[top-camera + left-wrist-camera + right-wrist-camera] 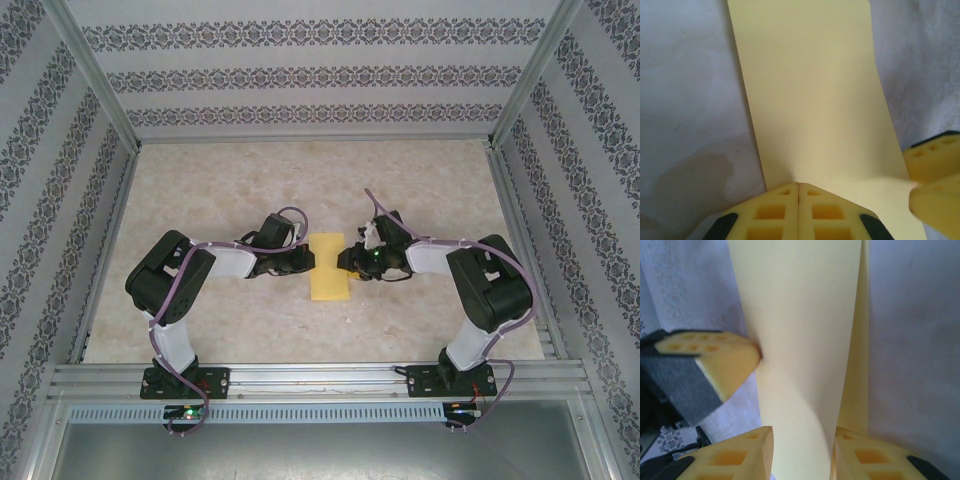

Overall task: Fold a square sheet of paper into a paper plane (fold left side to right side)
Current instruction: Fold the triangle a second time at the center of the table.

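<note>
The square sheet of paper (330,278), plain yellow, lies near the middle of the pale marbled table (430,190), doubled over into a narrow strip that runs away from the arm bases. It sits between the two grippers, which reach in from either side and almost meet over it. The left gripper (300,262) comes to the strip's left edge; in the left wrist view its yellow fingers are pressed together with no gap, and their joined tips rest on the near part of the paper, which lies flat beneath them rather than caught between them. The right gripper (351,262) is at the strip's right edge. In the right wrist view its fingers (747,452) stand apart, one on each side of the upper layer of paper, which rises off the layer below in a soft curve and passes through the gap; whether either pad touches it cannot be told. A thin band of the lower layer shows to the right of the raised one. The left gripper's fingertip touches the paper's far edge there.
</note>
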`<state>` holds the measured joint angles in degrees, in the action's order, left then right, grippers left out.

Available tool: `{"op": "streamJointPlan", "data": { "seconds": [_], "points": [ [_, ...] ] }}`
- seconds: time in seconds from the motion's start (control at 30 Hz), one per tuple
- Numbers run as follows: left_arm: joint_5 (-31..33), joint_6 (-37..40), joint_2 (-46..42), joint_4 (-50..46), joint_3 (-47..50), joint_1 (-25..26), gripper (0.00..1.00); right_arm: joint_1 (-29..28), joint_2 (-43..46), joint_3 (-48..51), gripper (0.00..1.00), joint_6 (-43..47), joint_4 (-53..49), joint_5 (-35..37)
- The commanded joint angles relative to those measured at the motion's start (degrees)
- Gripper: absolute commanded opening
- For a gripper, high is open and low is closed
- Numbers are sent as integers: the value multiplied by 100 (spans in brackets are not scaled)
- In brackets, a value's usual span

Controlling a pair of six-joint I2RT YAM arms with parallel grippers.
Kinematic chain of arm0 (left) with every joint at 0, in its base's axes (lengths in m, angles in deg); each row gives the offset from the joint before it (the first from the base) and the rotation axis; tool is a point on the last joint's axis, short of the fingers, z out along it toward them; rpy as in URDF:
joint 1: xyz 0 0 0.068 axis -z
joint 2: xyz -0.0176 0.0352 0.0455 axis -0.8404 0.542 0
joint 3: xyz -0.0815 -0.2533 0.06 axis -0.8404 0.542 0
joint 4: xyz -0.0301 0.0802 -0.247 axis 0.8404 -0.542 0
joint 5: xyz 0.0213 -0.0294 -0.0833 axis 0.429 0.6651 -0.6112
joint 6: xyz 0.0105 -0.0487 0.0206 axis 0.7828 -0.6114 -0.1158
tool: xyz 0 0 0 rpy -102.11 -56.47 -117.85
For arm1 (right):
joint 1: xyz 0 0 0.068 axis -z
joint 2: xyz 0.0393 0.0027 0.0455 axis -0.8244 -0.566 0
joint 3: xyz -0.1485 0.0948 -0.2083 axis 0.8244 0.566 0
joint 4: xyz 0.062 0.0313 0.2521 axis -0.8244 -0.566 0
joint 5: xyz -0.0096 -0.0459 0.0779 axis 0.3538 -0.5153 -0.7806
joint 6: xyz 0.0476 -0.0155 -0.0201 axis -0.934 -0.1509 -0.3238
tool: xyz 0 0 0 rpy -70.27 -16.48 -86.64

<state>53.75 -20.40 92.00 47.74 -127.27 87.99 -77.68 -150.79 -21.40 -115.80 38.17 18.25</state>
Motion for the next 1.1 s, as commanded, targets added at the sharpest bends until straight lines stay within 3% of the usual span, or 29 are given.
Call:
{"op": "streamJointPlan", "data": {
  "seconds": [0.0,0.27,0.5,0.6,0.83,1.07],
  "points": [
    [33,-6,3,-256,185,135,0,125,-202,-294,34,256,101,-178],
    [27,-32,-44,-204,138,130,0,333,-604,-573,28,441,60,-325],
    [42,26,-248,-284,58,127,1,400,-638,-509,7,488,31,-372],
    [165,174,-513,-457,19,133,8,421,-546,-455,0,445,4,-407],
    [525,806,-1490,-1018,164,224,22,466,-276,-389,0,281,-296,-453],
    [1103,1909,-2049,-1692,240,1252,43,463,-154,-339,0,129,-367,-462]
  ]
}}
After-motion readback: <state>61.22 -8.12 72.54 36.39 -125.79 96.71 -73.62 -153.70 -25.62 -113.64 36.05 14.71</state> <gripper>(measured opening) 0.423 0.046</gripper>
